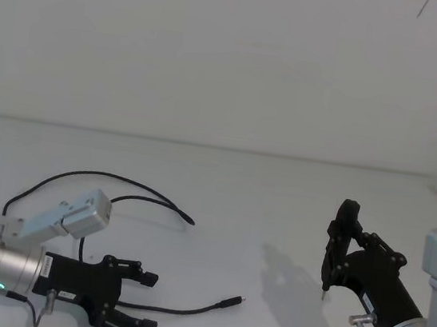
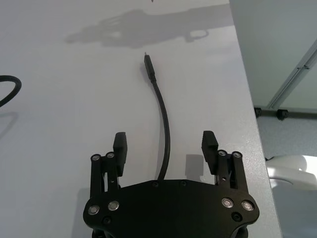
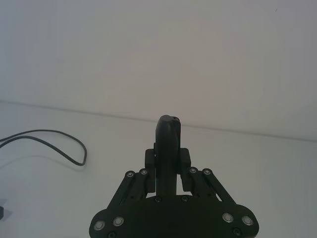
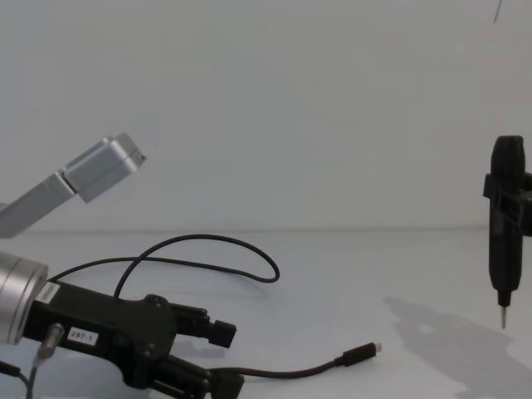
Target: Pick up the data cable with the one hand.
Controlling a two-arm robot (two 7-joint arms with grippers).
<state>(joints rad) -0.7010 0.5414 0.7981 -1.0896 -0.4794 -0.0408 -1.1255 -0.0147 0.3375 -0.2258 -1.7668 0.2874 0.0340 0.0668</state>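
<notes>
The left claw (image 1: 150, 303) sits low over the white counter (image 1: 278, 204) at its near left, fingers spread wide and closed on nothing. The data cable (image 1: 228, 302) runs straight through the gap between them. In the left wrist view the black cord (image 2: 163, 119) passes from under the palm, between the two fingertips (image 2: 120, 140) and clear of both, out to its small plug with the short silver tip. From the chest view the same plug (image 4: 359, 354) lies flat on the counter just ahead of the open claw (image 4: 229, 359). The rest of the cord (a loose arc behind the left arm) curves across the counter to a bend near mid-counter and doubles back toward the arm. Well apart on the right, the right claw (image 1: 342, 246) is raised above the counter, clamped on a black pen-shaped tool (image 1: 348, 217). The tool stands nearly upright, its metal tip (image 4: 503, 318) pointing down and clear of the surface.
</notes>
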